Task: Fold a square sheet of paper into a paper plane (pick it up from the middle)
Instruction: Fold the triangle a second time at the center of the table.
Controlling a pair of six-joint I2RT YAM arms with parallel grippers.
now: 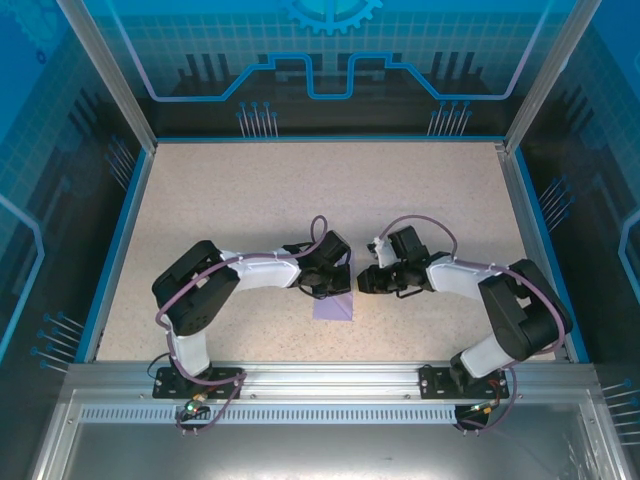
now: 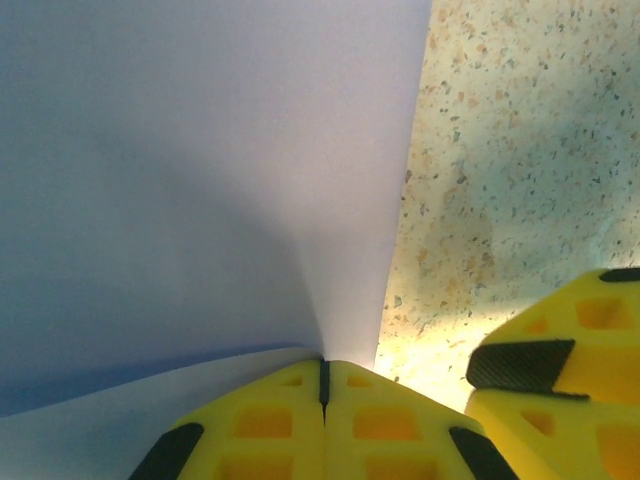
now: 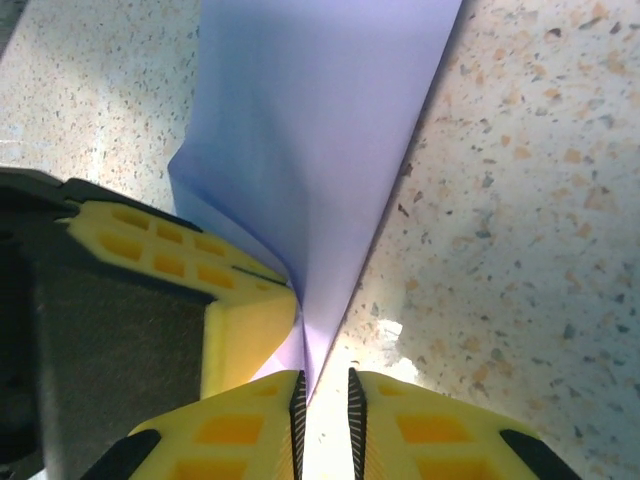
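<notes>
The square sheet of paper (image 1: 335, 308) is lavender and lies at the middle of the speckled table, partly lifted into a fold between the two grippers. My left gripper (image 2: 323, 368) is shut on the sheet (image 2: 200, 180), which fans upward from its yellow fingertips. My right gripper (image 3: 325, 380) stands with a narrow gap. A pointed edge of the sheet (image 3: 320, 130) reaches into that gap and rests against the left pad only. From above, the left gripper (image 1: 333, 282) and right gripper (image 1: 362, 282) nearly meet over the paper. A paper plane is out of view.
The right gripper's yellow fingers (image 2: 560, 390) sit close beside the left jaws, and the left gripper's finger (image 3: 200, 290) crowds the right jaws. Blue walls (image 1: 120, 230) ring the speckled table (image 1: 250, 190). An aluminium rail (image 1: 330, 375) runs along the near edge.
</notes>
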